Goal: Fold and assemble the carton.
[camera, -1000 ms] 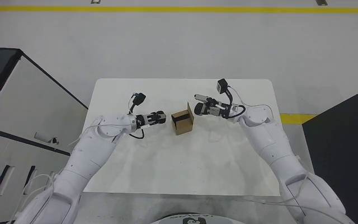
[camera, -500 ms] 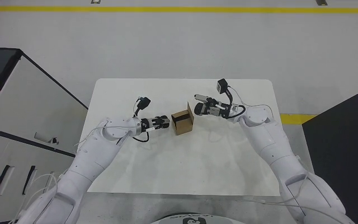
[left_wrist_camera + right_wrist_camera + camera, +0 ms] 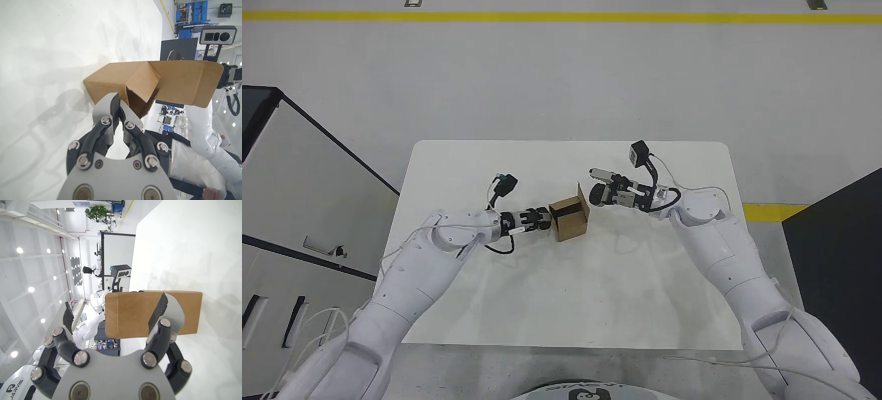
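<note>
Carton [image 3: 568, 217] of brown cardboard sat near the middle of the white counter [image 3: 662, 300], well in from every edge, between two robot arms. Left fingers [image 3: 537, 218] were at the carton's open end, on the side toward the counter's left edge. They were drawn almost together with only a sliver between the pads, their tips against the cardboard beside a small side flap [image 3: 143, 83] that leaned partway inward over the dark opening. Whether any cardboard was pinched between them could not be made out, and nothing was clearly held. Right fingers [image 3: 591, 189] were spread wide at the opposite side, one finger just short of the carton's outer wall and the other standing off in the air, gripping nothing. A long lid flap [image 3: 189, 83] stood up, unfolded, on that right-hand side. Judging by this, the step in hand appeared to be tucking the side flap in while the other arm stayed by the box. To do it well, the left tips would best press near the flap's middle and follow its crease, so it hinged inward rather than buckled. The right finger should make firm contact so the light carton did not slide or twist on the smooth counter, and the lid flap should be left upright until the side flaps were in.
</note>
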Controlling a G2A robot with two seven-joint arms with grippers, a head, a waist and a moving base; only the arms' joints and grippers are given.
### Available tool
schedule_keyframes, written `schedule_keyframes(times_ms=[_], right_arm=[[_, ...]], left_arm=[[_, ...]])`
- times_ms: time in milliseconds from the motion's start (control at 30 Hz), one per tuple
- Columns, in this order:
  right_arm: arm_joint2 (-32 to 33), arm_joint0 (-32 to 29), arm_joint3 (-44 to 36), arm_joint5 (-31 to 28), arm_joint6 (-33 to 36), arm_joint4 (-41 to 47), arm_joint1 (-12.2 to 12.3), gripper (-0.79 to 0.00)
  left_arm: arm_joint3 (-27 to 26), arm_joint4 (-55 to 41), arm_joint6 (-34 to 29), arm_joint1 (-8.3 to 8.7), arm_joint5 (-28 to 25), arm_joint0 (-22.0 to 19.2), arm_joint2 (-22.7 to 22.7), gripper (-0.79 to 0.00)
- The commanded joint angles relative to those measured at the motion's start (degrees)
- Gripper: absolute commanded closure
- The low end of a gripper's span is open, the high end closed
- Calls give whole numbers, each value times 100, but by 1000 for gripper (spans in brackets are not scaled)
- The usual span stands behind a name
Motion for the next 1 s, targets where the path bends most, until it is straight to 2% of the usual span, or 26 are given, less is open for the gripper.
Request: schedule_keyframes(times_ms=[0,167,333,967], right_arm=[[0,0,0,0,0,0,0,-785],[0,0,0,0,0,0,0,-785],[0,0,0,0,0,0,0,-785],[0,0,0,0,0,0,0,-785]], left_arm=[[18,20,15,-14,25,-3,22,0],[143,-163,46,-60,68,-40,29,0],[360,-523,-54,-126,403,-147,37,0],[654,-576,-83,-267,239,-235,192,0]])
